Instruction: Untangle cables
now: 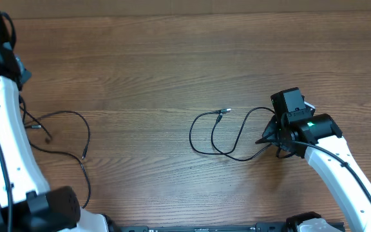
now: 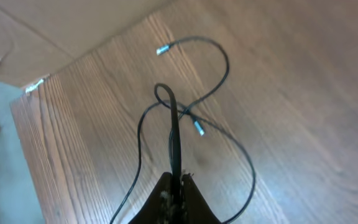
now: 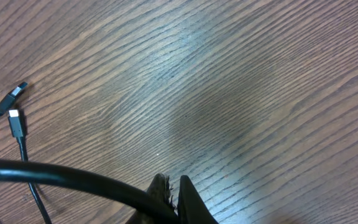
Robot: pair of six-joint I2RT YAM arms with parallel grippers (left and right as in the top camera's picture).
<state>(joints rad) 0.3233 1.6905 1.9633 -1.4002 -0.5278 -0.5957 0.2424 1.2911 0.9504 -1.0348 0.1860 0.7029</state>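
Note:
Two thin black cables lie apart on the wooden table. The left cable (image 1: 87, 135) loops beside my left arm. In the left wrist view one strand (image 2: 175, 134) runs up into my left gripper (image 2: 178, 178), which is shut on it, with two silver-tipped plugs (image 2: 161, 50) (image 2: 199, 129) beyond. The overhead view does not show the left fingertips. The right cable (image 1: 237, 158) loops at the table's middle, its plug ends (image 1: 223, 112) side by side. My right gripper (image 1: 263, 140) (image 3: 174, 182) is shut on that cable (image 3: 61, 174), just right of the loops.
The table's left edge (image 2: 36, 84) shows close to the left cable, with grey floor past it. The white left arm (image 1: 8, 142) and its dark base (image 1: 53, 207) fill the left side. A thick black wire (image 1: 346, 167) runs along the right arm.

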